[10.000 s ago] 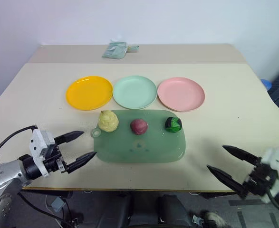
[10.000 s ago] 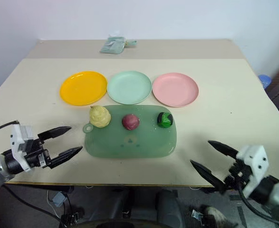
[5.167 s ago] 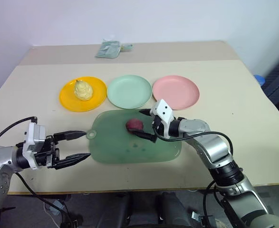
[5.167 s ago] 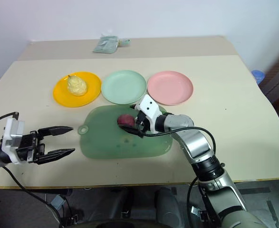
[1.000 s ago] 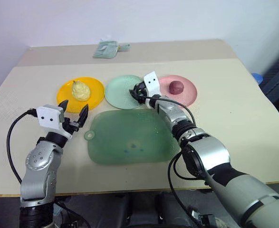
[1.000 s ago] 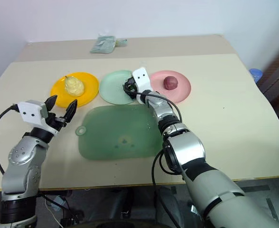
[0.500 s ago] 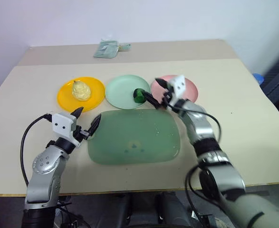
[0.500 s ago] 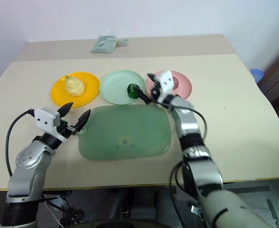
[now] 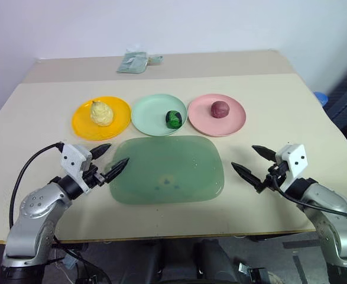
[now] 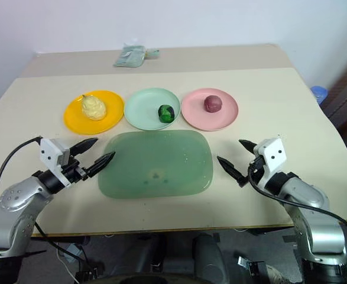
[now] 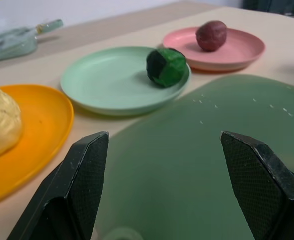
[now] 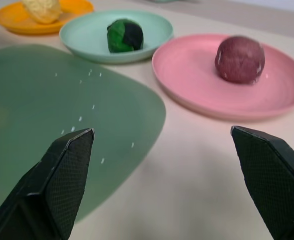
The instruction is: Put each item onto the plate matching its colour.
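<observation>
Beige table w/ translucent green mat near front edge, nothing on it. Behind mat, L to R: orange-yellow plate w/ pale-yellow pear, mint plate w/ green-black ball, pink plate w/ maroon ball. Left gripper at mat's left end, right gripper just off its right end; both spread, nothing held.

Three round plates sit in a row on the counter: one orange-yellow plate, one mint green plate, one pink plate. Three toy foods: one pale-yellow pear, one green-and-black ball, one maroon ball. One green mat. One folded cloth.
</observation>
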